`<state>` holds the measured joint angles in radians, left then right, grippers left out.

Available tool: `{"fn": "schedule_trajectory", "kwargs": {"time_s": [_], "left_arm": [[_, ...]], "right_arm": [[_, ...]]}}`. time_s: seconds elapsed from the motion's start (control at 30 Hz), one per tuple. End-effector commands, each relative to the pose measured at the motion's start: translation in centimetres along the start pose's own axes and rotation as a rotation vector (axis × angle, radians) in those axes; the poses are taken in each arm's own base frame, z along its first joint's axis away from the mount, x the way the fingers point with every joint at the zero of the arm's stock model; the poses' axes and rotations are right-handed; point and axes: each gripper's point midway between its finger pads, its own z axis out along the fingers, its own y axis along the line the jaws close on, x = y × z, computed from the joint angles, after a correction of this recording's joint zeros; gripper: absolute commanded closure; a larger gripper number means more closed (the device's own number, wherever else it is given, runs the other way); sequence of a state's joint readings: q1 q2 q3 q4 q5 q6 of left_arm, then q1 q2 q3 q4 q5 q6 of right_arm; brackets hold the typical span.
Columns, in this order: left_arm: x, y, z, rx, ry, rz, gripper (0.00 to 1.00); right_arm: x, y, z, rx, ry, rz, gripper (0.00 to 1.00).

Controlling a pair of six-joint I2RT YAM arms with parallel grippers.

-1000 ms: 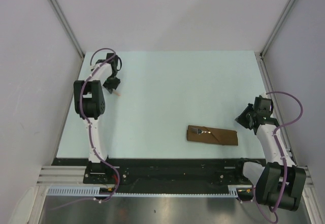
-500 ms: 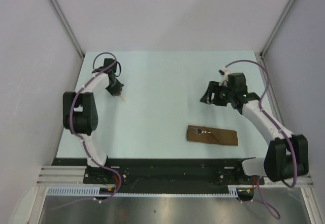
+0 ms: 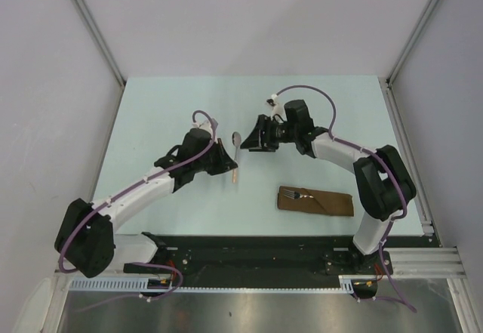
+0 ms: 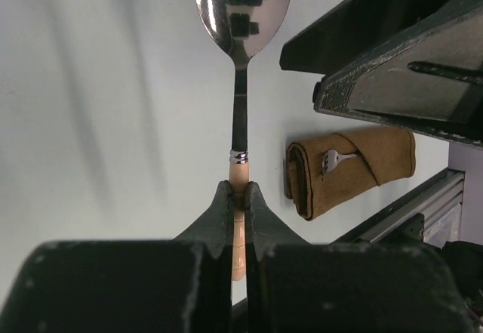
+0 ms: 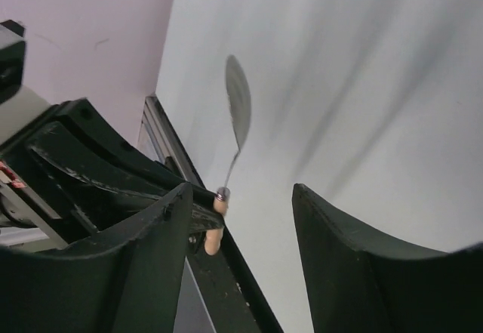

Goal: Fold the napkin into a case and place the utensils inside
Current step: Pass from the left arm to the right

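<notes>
Evidently we pinched the spoon by its tan handle in the shut jaws of our left gripper, bowl ahead; our right gripper gaped just beside that bowl and, we judged, should close squarely on the stem before release. Beyond, rightward, lay the case, fork inside.

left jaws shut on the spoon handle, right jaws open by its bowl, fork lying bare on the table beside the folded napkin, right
One thing is wrong: the left wrist view shows the fork tucked inside the folded napkin case, tines showing. The left gripper jaws are shut on the spoon handle, the right gripper jaws open by its bowl.
</notes>
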<state>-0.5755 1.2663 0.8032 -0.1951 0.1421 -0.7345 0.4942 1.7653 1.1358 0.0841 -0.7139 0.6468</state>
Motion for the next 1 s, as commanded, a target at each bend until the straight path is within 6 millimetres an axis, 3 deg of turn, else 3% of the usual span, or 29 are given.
{"fn": "schedule_trajectory", "kwargs": {"time_s": [0.0,0.2,0.3,0.33,0.43,0.57,0.6,0.63,0.7,0.73,0.77,0.8,0.83,0.9,0.93,0.97], "left_arm": [[-1.3,-3.2,-1.4,0.108,-0.067,0.025,1.00],[-1.3,-4.7,-1.3,0.116,-0.037,0.021,1.00],[-1.1,-6.0,-1.2,0.152,-0.028,0.015,1.00],[-1.3,-6.4,-1.2,0.167,-0.031,0.011,1.00],[-1.7,-7.3,-1.4,0.192,-0.031,0.019,1.00],[-1.9,-8.3,-1.8,0.232,-0.018,0.053,0.99],[-1.6,-8.3,-1.8,0.234,0.009,0.068,0.91],[-2.1,-8.8,-2.3,0.258,0.019,0.118,0.65],[-3.3,-8.6,-3.4,0.300,-0.004,0.159,0.50],[-3.2,-8.9,-4.2,0.359,0.003,0.200,0.37],[-4.3,-9.4,-5.3,0.395,-0.035,0.232,0.34],[-5.5,-8.5,-5.7,0.379,-0.049,0.235,0.34],[-6.4,-9.3,-6.6,0.406,-0.051,0.287,0.37],[-5.9,-8.9,-6.3,0.427,0.020,0.348,0.37],[-6.0,-10.1,-7.0,0.479,0.049,0.386,0.37],[-4.9,-10.0,-7.1,0.496,0.108,0.393,0.37]], "right_arm": [[-2.9,3.8,0.4,-0.109,-0.086,-0.049,0.42],[-1.3,5.6,1.7,-0.144,-0.069,-0.071,0.51],[-0.9,6.0,2.1,-0.175,-0.040,-0.080,0.72],[-0.7,5.6,2.3,-0.172,-0.030,-0.075,0.84],[-0.4,4.9,2.1,-0.177,-0.005,-0.059,0.96],[-0.1,4.5,1.6,-0.183,0.017,-0.077,1.00],[0.0,4.2,1.3,-0.185,0.030,-0.074,1.00],[0.2,4.0,1.0,-0.191,0.042,-0.098,1.00],[1.2,3.6,-0.1,-0.208,0.107,-0.096,1.00],[1.8,3.2,-0.4,-0.214,0.130,-0.142,1.00],[2.7,3.4,-1.0,-0.250,0.175,-0.145,1.00],[3.9,3.1,-1.6,-0.251,0.226,-0.129,1.00],[4.9,3.1,-2.0,-0.259,0.269,-0.126,1.00],[7.0,3.0,-3.3,-0.261,0.339,-0.163,1.00],[7.8,3.6,-3.8,-0.296,0.368,-0.166,1.00],[8.8,3.6,-4.3,-0.304,0.398,-0.162,1.00]]}}
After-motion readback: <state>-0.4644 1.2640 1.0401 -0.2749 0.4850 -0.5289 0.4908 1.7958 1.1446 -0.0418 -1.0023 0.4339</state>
